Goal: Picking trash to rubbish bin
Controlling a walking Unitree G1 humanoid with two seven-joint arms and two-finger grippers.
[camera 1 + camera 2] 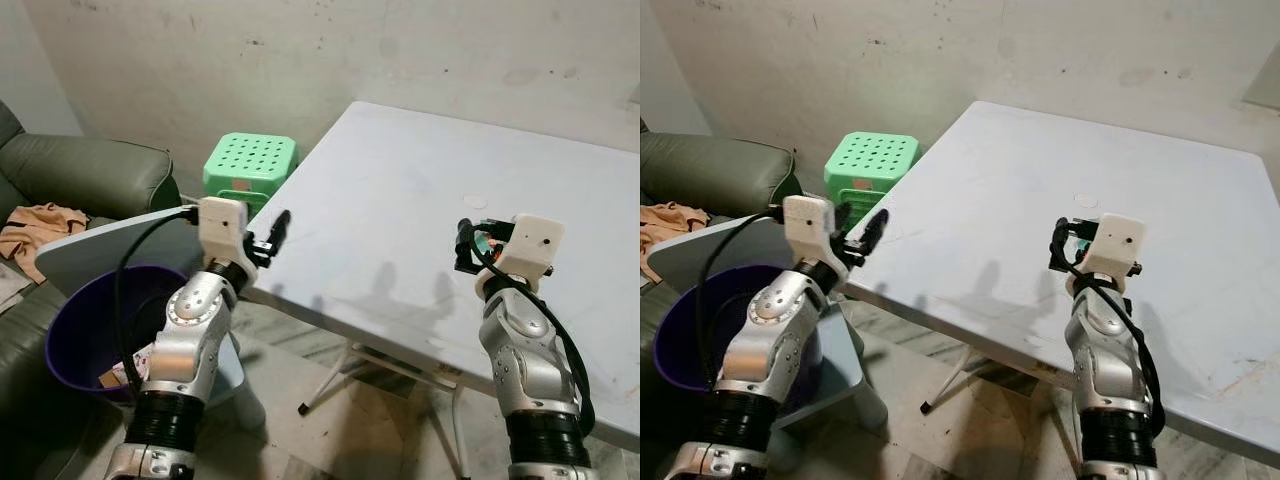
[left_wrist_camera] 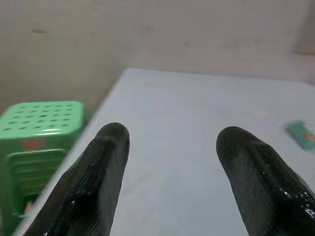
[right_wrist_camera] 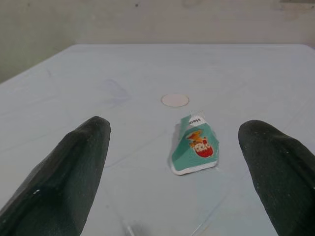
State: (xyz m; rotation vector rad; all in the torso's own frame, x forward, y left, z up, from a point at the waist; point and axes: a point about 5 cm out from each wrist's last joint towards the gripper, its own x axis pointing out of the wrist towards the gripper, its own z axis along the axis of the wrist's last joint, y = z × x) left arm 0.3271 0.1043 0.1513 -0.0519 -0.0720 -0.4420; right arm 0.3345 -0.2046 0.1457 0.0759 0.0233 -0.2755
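One wrapper (image 3: 195,145) lies flat on the table (image 1: 400,200), just ahead of my right gripper (image 3: 172,162), between the lines of its two spread fingers and short of a pale round mark (image 3: 174,100). To take it cleanly I judge I should lower the wrist, push forward until the wrapper sits between the tips, then pinch its raised fold, since a thin foil could slide away. My right forearm stands raised over the table's near edge, empty. My left gripper (image 2: 172,162), also spread and empty, hovers by the table corner.
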